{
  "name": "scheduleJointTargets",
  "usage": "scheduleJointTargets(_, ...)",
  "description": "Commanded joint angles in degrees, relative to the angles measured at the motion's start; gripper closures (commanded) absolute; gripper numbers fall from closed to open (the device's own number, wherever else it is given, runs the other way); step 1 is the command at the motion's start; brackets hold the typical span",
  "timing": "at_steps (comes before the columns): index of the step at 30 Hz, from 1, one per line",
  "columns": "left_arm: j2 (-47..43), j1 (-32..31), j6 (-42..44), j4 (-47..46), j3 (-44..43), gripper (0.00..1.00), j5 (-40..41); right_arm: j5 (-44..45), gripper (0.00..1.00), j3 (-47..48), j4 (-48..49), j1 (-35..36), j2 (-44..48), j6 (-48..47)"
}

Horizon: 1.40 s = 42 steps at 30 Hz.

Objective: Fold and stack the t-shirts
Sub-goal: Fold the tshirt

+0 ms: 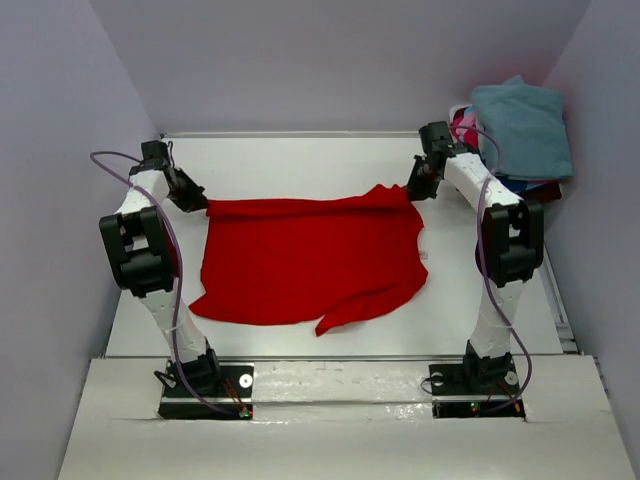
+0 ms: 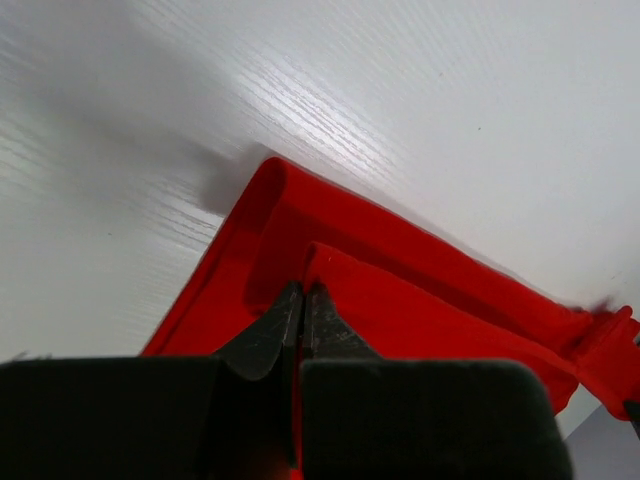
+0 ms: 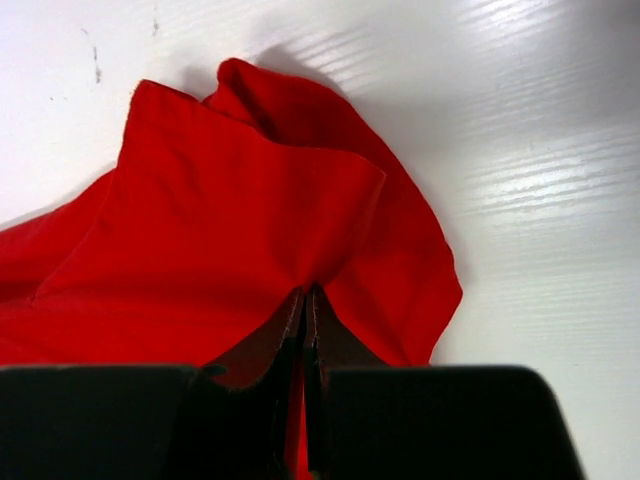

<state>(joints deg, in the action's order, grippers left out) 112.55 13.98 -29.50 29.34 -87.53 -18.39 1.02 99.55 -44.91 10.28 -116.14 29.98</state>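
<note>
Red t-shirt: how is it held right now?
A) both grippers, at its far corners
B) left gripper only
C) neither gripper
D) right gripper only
A: the left gripper and right gripper are each shut on a far corner of the red t-shirt.

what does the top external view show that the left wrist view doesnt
Only top external: the whole bright red cloth t-shirt spread on the white table, the right claw at its far right corner, and a teal-blue shirt pile far right. Only left wrist: the left claw pinched shut on a doubled red edge. Both: red shirt, table, left claw.
</note>
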Motion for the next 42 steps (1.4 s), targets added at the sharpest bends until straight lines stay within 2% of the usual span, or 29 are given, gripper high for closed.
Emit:
scheduleJointTargets(1, -4.01, 0.35, -0.39, -0.95, 0.78, 0.94, 0.55, -0.58, 0.93, -0.49, -1.85, 0.61, 2.67, -1.59)
scheduleJointTargets(13, -4.09, 0.35, -1.00, -1.39, 2.27, 0.94, -0.24, -3.30, 0.93, -2.34, -4.22, 0.61, 2.32, -3.61)
scheduleJointTargets(23, -6.29, 0.35, -2.58, -4.29, 7.89, 0.94, -2.00, -5.06, 0.93, -3.74, -5.98, 0.61, 1.53, -4.93)
scheduleJointTargets(25, -6.56, 0.35, -3.02, -4.90, 9.12, 0.87, -2.35, -5.15, 0.93, -4.18, -5.98, 0.61, 1.61, -5.28)
scheduleJointTargets(27, -7.17, 0.35, -3.11, -5.35, 10.09, 0.86, -2.35, -5.32, 0.93, -4.88, -5.81, 0.61, 1.88, -5.54)
scheduleJointTargets(28, -7.26, 0.35, -3.11, -5.44, 10.09, 0.81, -2.44, -5.32, 0.93, -4.98, -5.98, 1.14, 1.88, -5.63)
scheduleJointTargets(33, -8.31, 0.35, -3.37, -5.44, 10.62, 0.70, -1.82, -5.41, 0.93, -5.41, -6.69, 1.14, 1.53, -6.51)
scheduleJointTargets(36, -8.84, 0.35, -3.46, -5.44, 10.80, 0.70, -1.73, -5.24, 0.93, -6.21, -6.51, 1.14, 1.70, -6.60)
scheduleJointTargets(38, -9.19, 0.35, -3.46, -5.35, 10.80, 0.73, -1.30, -5.24, 0.93, -6.29, -6.60, 1.14, 1.70, -6.60)
scheduleJointTargets(42, -9.37, 0.35, -3.46, -5.09, 10.62, 0.85, -1.56, -4.62, 0.93, -6.65, -6.86, 1.14, 1.97, -6.68)
